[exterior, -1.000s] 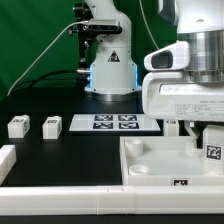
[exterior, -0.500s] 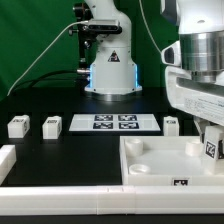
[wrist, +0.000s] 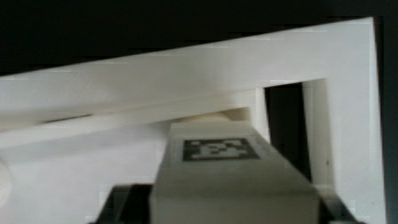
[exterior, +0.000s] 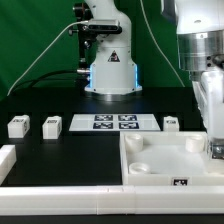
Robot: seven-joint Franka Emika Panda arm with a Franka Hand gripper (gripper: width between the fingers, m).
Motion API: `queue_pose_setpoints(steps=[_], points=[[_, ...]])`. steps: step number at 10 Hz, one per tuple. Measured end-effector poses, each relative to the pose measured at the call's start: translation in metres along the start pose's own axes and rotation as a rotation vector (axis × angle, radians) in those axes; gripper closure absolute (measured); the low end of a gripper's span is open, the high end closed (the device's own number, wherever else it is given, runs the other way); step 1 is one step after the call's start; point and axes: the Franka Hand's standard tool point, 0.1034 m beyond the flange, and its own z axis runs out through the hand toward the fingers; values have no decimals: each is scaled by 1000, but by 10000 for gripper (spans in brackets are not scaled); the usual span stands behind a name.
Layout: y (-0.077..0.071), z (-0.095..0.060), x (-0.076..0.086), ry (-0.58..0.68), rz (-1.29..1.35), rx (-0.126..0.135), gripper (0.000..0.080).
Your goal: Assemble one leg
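Fingers (exterior: 214, 148) of the arm reach down at the exterior view's right edge, over the near right corner of the big white tray part (exterior: 160, 170); whether they are closed on anything there cannot be told from that view. Seen from the wrist, a tagged white leg (wrist: 222, 170) sits between the dark fingers (wrist: 125, 205), apparently clamped, its tip close to the tray part's raised wall. Beyond the tray part, on the black desk (exterior: 60, 155), the marker board (exterior: 112, 123) lies flat, with three more loose legs beside it.
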Motion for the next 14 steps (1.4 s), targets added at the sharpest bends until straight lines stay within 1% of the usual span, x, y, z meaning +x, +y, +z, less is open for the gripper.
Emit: queue_pose_setpoints(steps=[1, 3, 7, 8, 9, 10, 11, 12, 13, 14], points=[[-1, -1, 2, 7, 89, 5, 506], [-2, -2, 3, 18, 119, 16, 506], [-3, -3, 7, 24, 156, 28, 505], [-3, -2, 7, 26, 111, 27, 505], [-2, -1, 7, 26, 108, 27, 322], [-1, -1, 6, 26, 106, 26, 322], [0, -1, 4, 26, 103, 26, 192], [0, -1, 3, 26, 99, 25, 192], [0, 0, 3, 27, 96, 25, 158], [0, 0, 3, 27, 94, 25, 152]])
